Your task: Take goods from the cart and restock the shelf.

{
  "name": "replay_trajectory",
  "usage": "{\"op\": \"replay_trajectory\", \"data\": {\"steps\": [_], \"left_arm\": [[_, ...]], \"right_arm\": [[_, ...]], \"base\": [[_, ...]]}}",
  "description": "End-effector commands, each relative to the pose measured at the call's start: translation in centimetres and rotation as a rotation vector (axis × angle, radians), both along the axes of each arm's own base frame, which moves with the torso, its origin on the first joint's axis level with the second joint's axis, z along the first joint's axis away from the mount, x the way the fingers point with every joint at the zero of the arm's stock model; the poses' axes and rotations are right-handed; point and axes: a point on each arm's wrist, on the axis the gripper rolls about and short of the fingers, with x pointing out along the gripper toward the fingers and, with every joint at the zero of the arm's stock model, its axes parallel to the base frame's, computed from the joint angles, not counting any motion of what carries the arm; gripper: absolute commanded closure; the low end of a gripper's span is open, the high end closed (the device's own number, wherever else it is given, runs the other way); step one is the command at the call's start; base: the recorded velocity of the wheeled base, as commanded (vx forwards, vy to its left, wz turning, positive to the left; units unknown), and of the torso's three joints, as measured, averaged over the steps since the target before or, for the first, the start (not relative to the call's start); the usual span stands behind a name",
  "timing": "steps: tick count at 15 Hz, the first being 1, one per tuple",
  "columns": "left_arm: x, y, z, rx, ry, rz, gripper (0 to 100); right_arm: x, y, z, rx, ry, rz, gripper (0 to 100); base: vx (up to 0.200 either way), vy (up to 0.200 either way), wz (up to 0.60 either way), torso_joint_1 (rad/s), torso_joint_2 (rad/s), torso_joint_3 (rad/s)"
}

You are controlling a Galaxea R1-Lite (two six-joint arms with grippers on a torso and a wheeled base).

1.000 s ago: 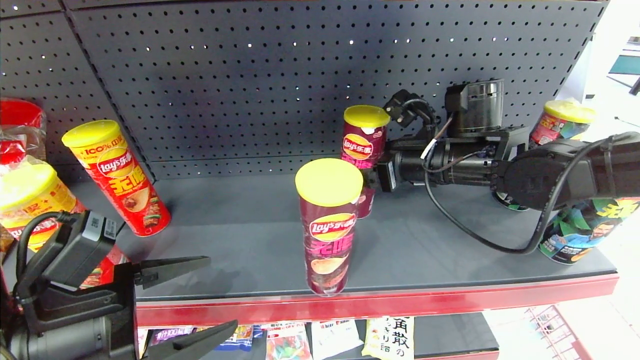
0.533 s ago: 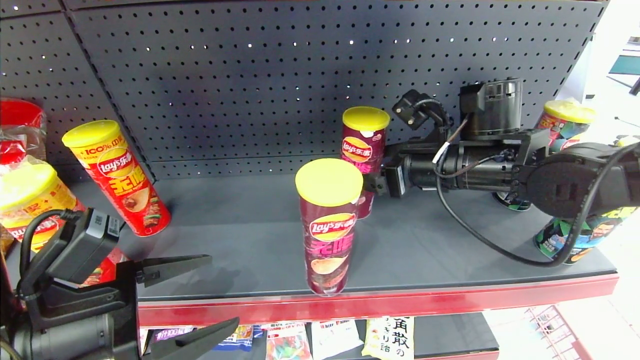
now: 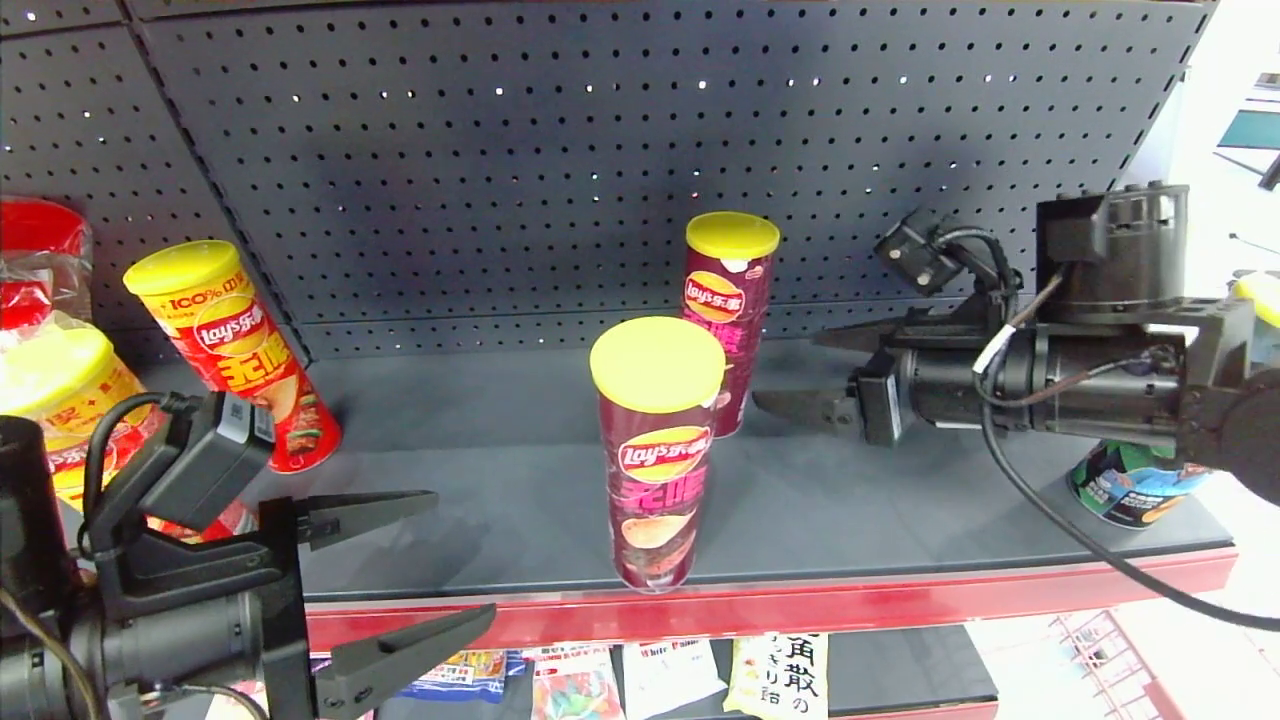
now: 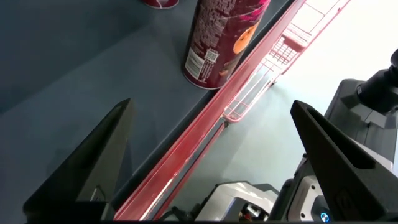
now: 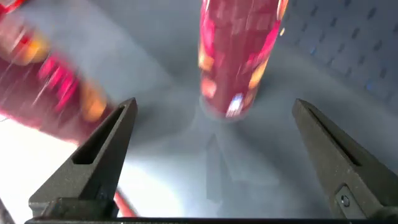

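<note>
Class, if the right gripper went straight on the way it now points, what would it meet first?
Most likely the rear purple can, standing upright on the shelf just ahead of the open right gripper; exact depth is unclear.

In the head view you have a dark grey shelf (image 3: 480, 470) with a red front lip, spanning the lower half of the frame. At centre, a maroon can (image 3: 655, 470) stands upright at the front edge. A second maroon can (image 3: 728, 290) stands upright behind it, near the pegboard back (image 3: 500, 150). At left a red can (image 3: 240, 360) stands tilted, with a yellow-labelled can (image 3: 55, 395) at the far left edge. A green-and-blue can (image 3: 1125, 490) sits at lower right.
</note>
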Motion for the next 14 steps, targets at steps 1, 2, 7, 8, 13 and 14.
{"op": "replay_trajectory", "data": {"steps": [1, 2, 7, 8, 13, 14], "left_arm": [[0.5, -0.2, -0.5, 0.013, 0.026, 0.000, 0], [0.6, -0.3, -0.6, 0.016, 0.033, 0.000, 0], [1.2, -0.5, -1.2, 0.042, 0.059, 0.031, 0], [1.5, -0.5, -1.4, 0.052, 0.062, 0.040, 0], [3.0, -1.2, -1.3, 0.075, 0.051, 0.041, 0], [3.4, -1.4, -1.5, 0.084, 0.058, 0.041, 0]], "right_arm": [[-2.9, -1.5, 0.3, 0.004, -0.009, -0.003, 0], [-3.8, -2.0, 0.1, 0.003, -0.004, -0.005, 0], [-9.3, -4.5, -1.5, -0.009, 0.013, 0.002, 0], [-10.4, -5.1, -1.8, -0.007, 0.009, 0.002, 0], [-14.9, -8.1, -3.0, -0.022, -0.050, -0.140, 0], [-15.6, -8.5, -2.9, -0.016, -0.070, -0.186, 0]], "base": [[0.000, 0.000, 0.00, 0.000, 0.00, 0.000], [0.000, 0.000, 0.00, 0.000, 0.00, 0.000], [0.000, 0.000, 0.00, 0.000, 0.00, 0.000], [0.000, 0.000, 0.00, 0.000, 0.00, 0.000], [0.000, 0.000, 0.00, 0.000, 0.00, 0.000], [0.000, 0.000, 0.00, 0.000, 0.00, 0.000]]}}
